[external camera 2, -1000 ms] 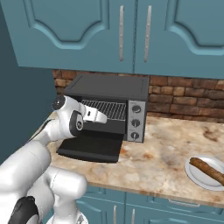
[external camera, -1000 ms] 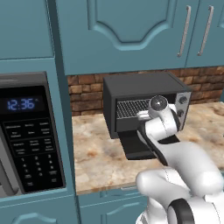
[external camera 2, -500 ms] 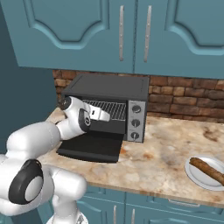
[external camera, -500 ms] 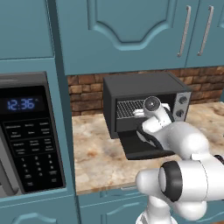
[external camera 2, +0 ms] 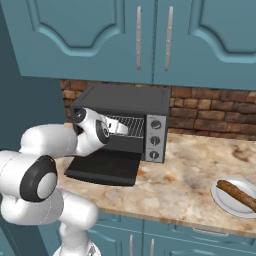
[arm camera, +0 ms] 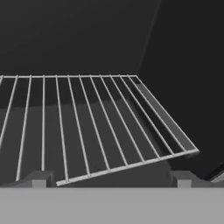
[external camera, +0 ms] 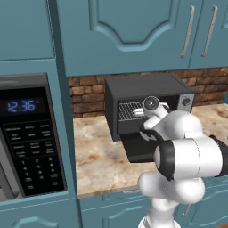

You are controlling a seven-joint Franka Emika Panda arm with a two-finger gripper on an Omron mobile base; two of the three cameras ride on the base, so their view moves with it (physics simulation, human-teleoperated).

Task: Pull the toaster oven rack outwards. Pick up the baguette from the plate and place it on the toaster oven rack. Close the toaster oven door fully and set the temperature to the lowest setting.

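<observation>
Partly arm-hidden toaster oven rack (arm camera: 96, 127); gripper (arm camera: 111, 179) spread wide, fingertips barely visible.

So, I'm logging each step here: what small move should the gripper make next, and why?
Probably ease forward a little and close on the front bar of the toaster oven rack. The gripper is open, its fingertips just short of that bar, the toaster oven door is down, and the rack sits inside the toaster oven.

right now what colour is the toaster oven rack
Silver: the toaster oven rack is a grid of thin silver wires against the dark cavity, clearest in the hand view.
</observation>
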